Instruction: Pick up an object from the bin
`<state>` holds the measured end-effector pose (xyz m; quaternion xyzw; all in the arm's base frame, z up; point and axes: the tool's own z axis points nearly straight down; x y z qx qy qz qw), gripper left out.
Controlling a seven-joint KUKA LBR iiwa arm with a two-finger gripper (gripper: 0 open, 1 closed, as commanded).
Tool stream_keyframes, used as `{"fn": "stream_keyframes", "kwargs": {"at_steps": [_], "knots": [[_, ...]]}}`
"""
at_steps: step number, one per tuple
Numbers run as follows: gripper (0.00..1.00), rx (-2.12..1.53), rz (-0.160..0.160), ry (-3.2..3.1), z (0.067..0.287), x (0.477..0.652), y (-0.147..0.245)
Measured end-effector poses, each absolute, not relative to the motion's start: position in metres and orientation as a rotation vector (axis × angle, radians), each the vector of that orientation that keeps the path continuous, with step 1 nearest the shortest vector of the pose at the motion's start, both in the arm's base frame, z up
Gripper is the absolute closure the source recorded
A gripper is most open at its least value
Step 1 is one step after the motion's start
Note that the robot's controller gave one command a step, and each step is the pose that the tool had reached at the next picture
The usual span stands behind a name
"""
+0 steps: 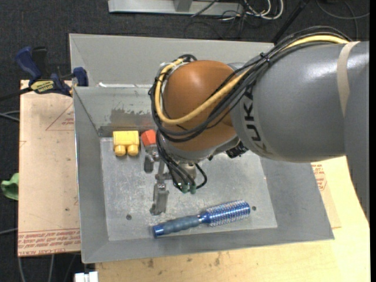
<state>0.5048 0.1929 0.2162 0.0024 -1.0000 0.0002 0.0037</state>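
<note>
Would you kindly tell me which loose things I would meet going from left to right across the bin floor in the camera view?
A yellow block, a small orange-red piece, a blue hairbrush.

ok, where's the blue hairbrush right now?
The blue hairbrush lies on the bin floor near the lower wall in the camera view, just below and right of the gripper, far from the yellow block at upper left.

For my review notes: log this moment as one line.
gripper: low over bin floor | nearest: blue hairbrush | yellow block: far-left corner | held: nothing seen
</note>
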Motion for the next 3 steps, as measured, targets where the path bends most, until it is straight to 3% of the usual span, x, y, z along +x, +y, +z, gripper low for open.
{"fn": "stream_keyframes", "kwargs": {"at_steps": [1, 2, 3], "knots": [[0.0, 0.281, -0.001, -3.125, 0.072, 0.513, 0.12], [0.0, -0.171, 0.001, -3.136, 0.101, 0.482, 0.05], [0.0, 0.013, -0.004, -3.155, 0.071, 0.483, 0.06]]}}
